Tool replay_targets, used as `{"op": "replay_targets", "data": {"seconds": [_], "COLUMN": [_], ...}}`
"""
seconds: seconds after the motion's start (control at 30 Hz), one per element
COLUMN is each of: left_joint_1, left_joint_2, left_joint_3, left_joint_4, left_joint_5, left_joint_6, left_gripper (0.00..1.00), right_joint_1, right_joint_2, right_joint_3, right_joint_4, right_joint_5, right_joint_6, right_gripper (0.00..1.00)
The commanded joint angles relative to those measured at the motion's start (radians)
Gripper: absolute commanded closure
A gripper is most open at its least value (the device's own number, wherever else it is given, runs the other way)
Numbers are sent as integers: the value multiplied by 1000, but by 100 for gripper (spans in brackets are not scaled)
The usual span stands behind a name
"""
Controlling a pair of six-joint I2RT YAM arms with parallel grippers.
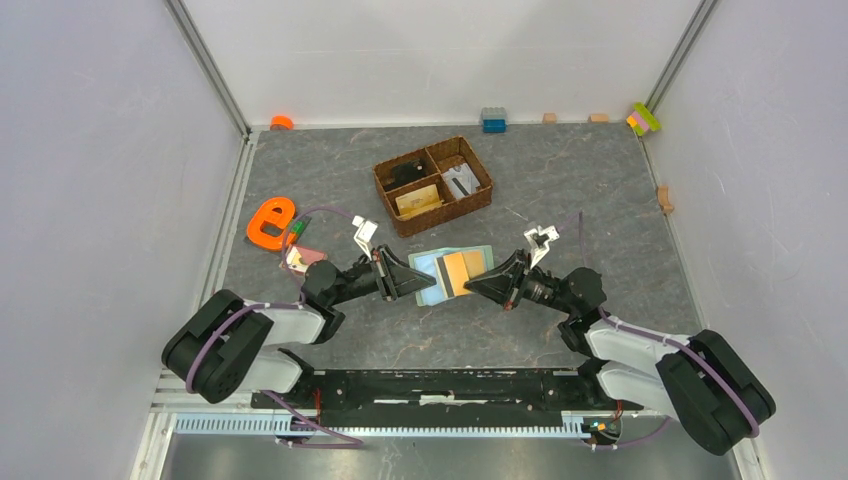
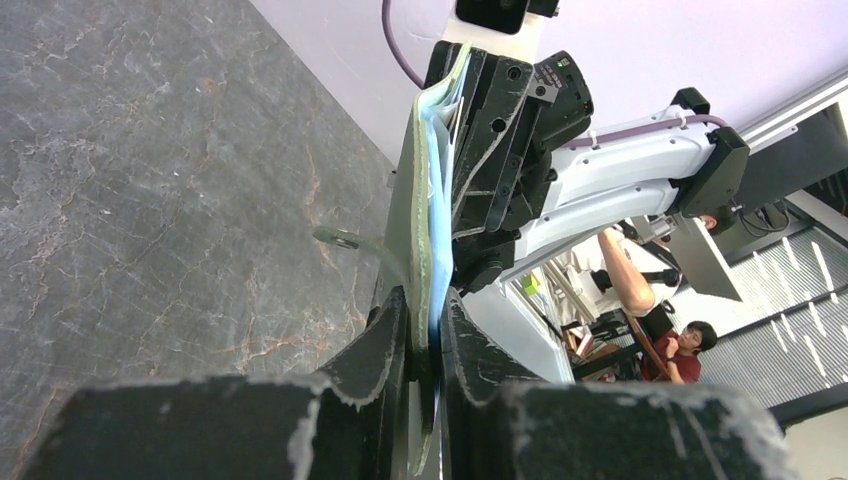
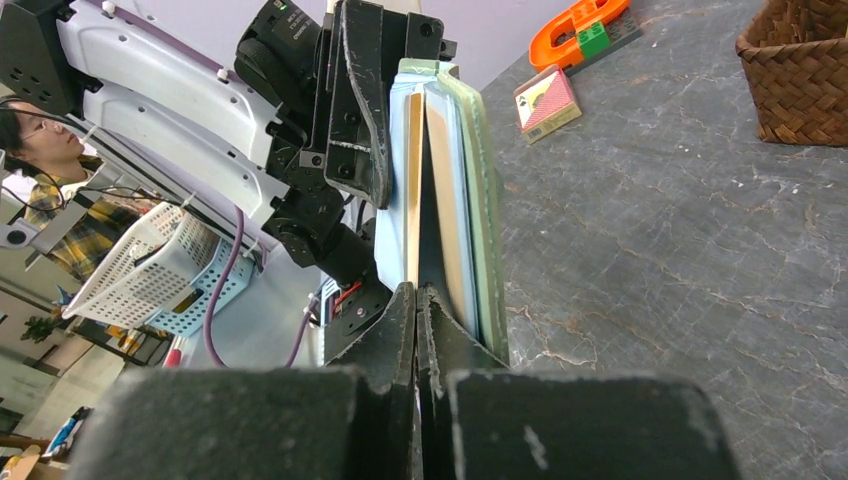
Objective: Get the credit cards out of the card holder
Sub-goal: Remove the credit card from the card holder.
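The card holder (image 1: 432, 268) lies open, pale blue inside up, between my two grippers. A tan-orange credit card (image 1: 463, 270) shows on its right half. My left gripper (image 1: 430, 280) is shut on the holder's left edge; the left wrist view shows the jaws clamped on its green and blue layers (image 2: 422, 230). My right gripper (image 1: 471, 283) is shut on the near edge of a thin credit card (image 3: 412, 180). A second tan card (image 3: 446, 200) stands beside it against the holder's green cover (image 3: 487, 200).
A brown wicker divided basket (image 1: 433, 184) stands behind the holder. An orange letter-e shape (image 1: 270, 222) and a small pink-red card box (image 1: 303, 257) lie at the left. Small blocks (image 1: 493, 120) line the back wall.
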Motion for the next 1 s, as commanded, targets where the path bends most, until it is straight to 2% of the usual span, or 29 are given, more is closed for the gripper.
{"op": "replay_targets", "data": {"seconds": [0.0,0.97], "left_joint_1": [6,15], "left_joint_2": [-29,-128], "left_joint_3": [-5,-18], "left_joint_4": [30,-140], "left_joint_5": [-10,-71], "left_joint_6": [8,77], "left_gripper": [98,98], "right_joint_1": [-13,-51], "right_joint_2": [-23,-64], "right_joint_3": [-11,-27], "right_joint_4": [37,-21], "right_joint_5": [-2,37], "right_joint_6": [-12,-53], "right_gripper": [100,100]}}
